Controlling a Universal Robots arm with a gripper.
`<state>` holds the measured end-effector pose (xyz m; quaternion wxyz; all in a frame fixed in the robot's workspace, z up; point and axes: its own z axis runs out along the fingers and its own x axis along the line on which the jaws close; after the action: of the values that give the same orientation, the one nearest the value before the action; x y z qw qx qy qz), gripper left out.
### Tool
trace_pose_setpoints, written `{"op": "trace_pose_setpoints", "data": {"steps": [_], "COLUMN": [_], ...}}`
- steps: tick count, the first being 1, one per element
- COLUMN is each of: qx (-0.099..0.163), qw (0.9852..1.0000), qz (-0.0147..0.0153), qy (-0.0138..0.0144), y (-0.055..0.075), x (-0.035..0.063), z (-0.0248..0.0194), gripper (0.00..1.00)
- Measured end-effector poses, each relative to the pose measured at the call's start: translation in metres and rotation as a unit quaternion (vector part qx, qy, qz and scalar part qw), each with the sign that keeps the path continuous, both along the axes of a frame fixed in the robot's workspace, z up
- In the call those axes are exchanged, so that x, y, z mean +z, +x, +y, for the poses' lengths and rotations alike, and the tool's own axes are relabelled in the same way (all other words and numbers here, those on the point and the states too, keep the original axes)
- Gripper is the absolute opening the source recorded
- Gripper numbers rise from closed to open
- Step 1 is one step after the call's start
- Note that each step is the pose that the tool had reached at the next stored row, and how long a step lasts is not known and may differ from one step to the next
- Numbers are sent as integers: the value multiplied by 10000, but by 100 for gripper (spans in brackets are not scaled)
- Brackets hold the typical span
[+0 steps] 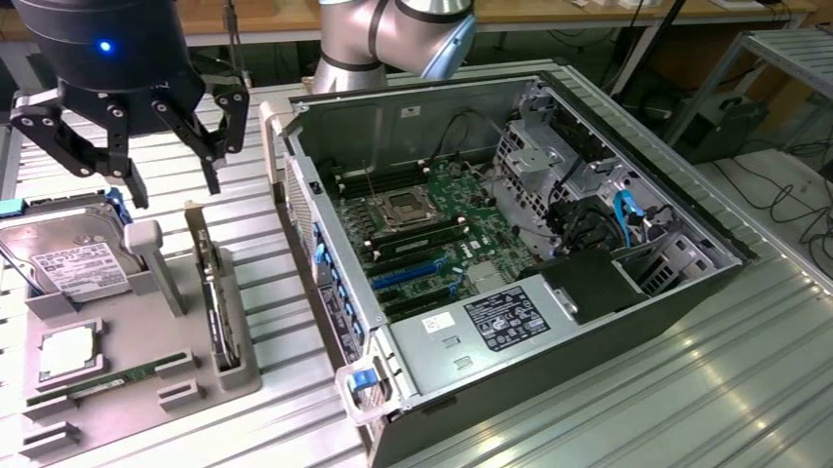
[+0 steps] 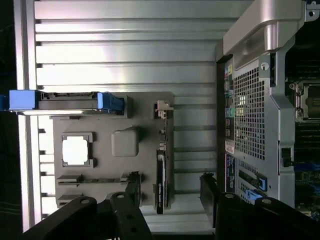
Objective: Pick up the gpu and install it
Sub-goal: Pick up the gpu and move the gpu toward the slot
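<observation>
The gpu [image 1: 217,304] stands on its edge in a slot along the grey holder tray's [image 1: 150,375] side nearest the case, its silver bracket end toward the back. My gripper [image 1: 174,191] hangs open above the tray's far end, higher than the card and not touching it. In the wrist view the gpu [image 2: 161,180] shows edge-on as a thin dark strip, and my gripper [image 2: 170,190] straddles it with one black finger [image 2: 133,187] on either side and a gap to the card. Nothing is held.
The open computer case [image 1: 677,283] lies on the exterior view's right, its motherboard [image 1: 436,219] and blue slots [image 1: 410,273] exposed. The tray also carries a hard drive [image 1: 65,258], a processor [image 1: 65,353] and a memory stick [image 1: 111,382]. Ribbed metal tabletop [image 1: 677,390] surrounds everything.
</observation>
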<state>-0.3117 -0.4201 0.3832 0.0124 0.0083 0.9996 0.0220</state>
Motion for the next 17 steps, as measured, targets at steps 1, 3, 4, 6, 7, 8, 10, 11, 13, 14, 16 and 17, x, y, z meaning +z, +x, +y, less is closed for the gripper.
{"op": "trace_pose_setpoints", "data": {"steps": [1, 3, 4, 6, 7, 8, 10, 11, 13, 14, 16, 17], "qx": [0, -1, -1, -1, -1, 0, 2, 4, 15, 28, 49, 57], "qw": [10000, 10000, 10000, 10000, 10000, 10000, 10000, 10000, 10000, 10000, 10000, 10000], "qz": [0, 0, 0, 0, 0, 0, 0, -1, 0, -1, 0, 0], "qy": [0, 0, 0, 0, 0, 0, 0, 0, -1, 0, 0, 0], "y": [0, -1, -1, -2, -2, -2, -3, -4, -6, -9, -14, -16], "x": [-19, -55, -73, -123, -139, -159, -195, -217, -253, -272, -307, -342], "z": [0, -4, -9, -14, -15, -15, -15, -18, -26, -28, -31, -32], "gripper": [60, 60, 60, 60, 60, 60, 60, 60, 60, 60, 60, 60]}}
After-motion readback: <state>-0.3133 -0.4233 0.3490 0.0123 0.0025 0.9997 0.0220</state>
